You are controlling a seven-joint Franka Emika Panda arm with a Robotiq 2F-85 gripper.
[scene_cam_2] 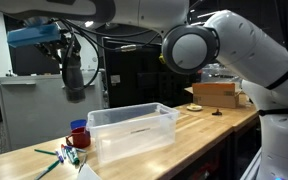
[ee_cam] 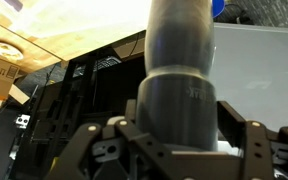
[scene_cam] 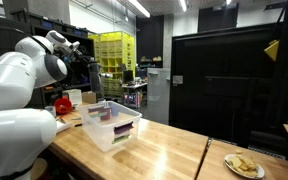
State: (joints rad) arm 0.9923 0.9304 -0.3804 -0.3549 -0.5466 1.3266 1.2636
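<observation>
My gripper (ee_cam: 181, 120) is shut on a dark grey metal cylinder (ee_cam: 179, 60), which looks like a tumbler or bottle. One finger presses on each side of it. In an exterior view the gripper (scene_cam_2: 72, 68) holds the cylinder (scene_cam_2: 74, 84) upright, high in the air. It hangs above the wooden table (scene_cam_2: 199, 128), off one end of a clear plastic bin (scene_cam_2: 134, 128). In an exterior view the bin (scene_cam: 112, 122) stands on the table near the arm, and the gripper is hard to make out against the dark background.
A red cup (scene_cam_2: 79, 133) and green markers (scene_cam_2: 52, 160) lie near the bin's end. A cardboard box (scene_cam_2: 216, 93) sits at the far end of the table. A plate of food (scene_cam: 244, 165) lies near the table edge. Yellow crates (scene_cam: 114, 50) stand behind.
</observation>
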